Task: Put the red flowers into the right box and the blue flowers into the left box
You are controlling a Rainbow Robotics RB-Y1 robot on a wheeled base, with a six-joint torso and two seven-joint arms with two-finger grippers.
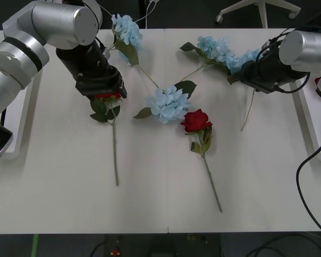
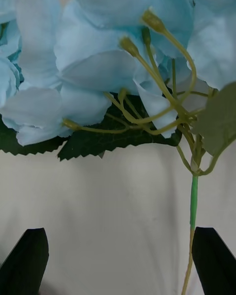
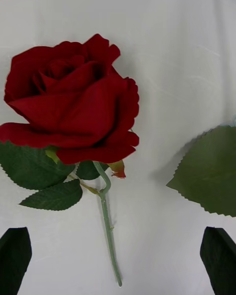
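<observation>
Nearest on the white bench [image 1: 69, 203], two dark-red artificial roses are seen lying flat, their thin green stems trailing toward the near edge. One rose [image 1: 196, 121] sits mid-bench, its bud tight and layered above small green leaves. The other rose [image 1: 106, 98] is half covered by the left hand [image 1: 99, 85], which hangs directly above it; in the left wrist view this bud [image 3: 73, 103] is shown full and velvety, with serrated leaves below, and the black fingertips [image 3: 14, 255] are spread wide apart at either side, nothing held between them.

Just beyond the middle rose, a pale sky-blue hydrangea head [image 1: 168, 104] of many small petals is laid on the bench, with a broad green leaf beside it. Farther right, a cluster of the same pale-blue blooms [image 1: 220, 52] is met by the right hand [image 1: 245, 74], poised at its edge. Through the right wrist view the petals [image 2: 98, 54] are seen close up, with yellow-green stalklets, a dark leaf and a thin stem; the black fingers [image 2: 24, 260] are open and grip nothing.

At the far edge, another blue hydrangea head [image 1: 127, 29] rests. A shallow white plastic tray [image 1: 313, 123] is glimpsed at the right margin, and its twin [image 1: 16, 128] at the left, behind the arm.
</observation>
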